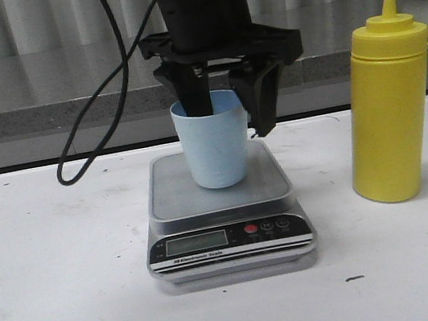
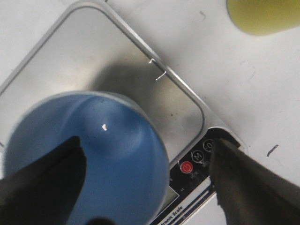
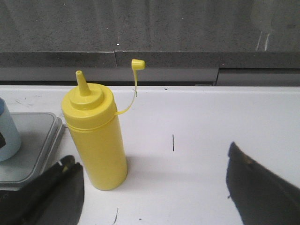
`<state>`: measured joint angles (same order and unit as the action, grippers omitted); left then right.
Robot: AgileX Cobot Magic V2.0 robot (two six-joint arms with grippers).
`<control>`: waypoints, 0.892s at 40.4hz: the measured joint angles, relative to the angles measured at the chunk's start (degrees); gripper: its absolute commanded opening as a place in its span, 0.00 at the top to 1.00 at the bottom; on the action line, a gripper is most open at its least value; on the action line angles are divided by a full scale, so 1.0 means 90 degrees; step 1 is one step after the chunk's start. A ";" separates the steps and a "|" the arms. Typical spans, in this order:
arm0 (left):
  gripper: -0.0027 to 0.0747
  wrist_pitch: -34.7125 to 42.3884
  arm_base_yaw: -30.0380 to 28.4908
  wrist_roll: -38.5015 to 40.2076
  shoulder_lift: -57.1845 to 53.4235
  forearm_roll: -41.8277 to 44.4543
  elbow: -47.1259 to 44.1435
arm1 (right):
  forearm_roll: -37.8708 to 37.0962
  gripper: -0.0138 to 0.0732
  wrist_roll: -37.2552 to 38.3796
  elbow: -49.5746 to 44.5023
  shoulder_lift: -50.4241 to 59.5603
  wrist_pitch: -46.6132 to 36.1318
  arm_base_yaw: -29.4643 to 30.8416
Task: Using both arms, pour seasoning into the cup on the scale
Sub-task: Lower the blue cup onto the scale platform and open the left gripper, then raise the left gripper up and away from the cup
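White table (image 1: 57, 299) bearing scale (image 1: 223, 208); cup (image 1: 212, 140) standing on it, straddled by spread left gripper (image 1: 230, 105), rear rim partly hidden; seasoning (image 1: 388, 104) beside scale; right gripper (image 3: 154, 187) gaping.

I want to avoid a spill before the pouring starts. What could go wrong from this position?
1. The left gripper has one finger inside the pale blue plastic cup on the silver-grey digital scale; lifting off may drag or tip the cup.
2. The tall yellow squeeze bottle has its tip cap hanging open, so a tilted grasp by the open right gripper might spill.

white table (image 1: 67, 314) w/ scale (image 1: 218, 178), seasoning (image 1: 388, 100)
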<state>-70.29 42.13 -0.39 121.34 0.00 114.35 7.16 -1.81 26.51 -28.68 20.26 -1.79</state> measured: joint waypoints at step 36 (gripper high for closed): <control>0.99 -0.0145 -0.0459 -0.0095 -0.1762 0.0104 -0.0505 | 0.0000 0.11 0.0000 0.0000 0.0000 0.0000 0.0000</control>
<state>-71.60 38.00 -1.25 105.49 0.93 109.81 7.16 -1.81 26.51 -28.68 20.26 -1.79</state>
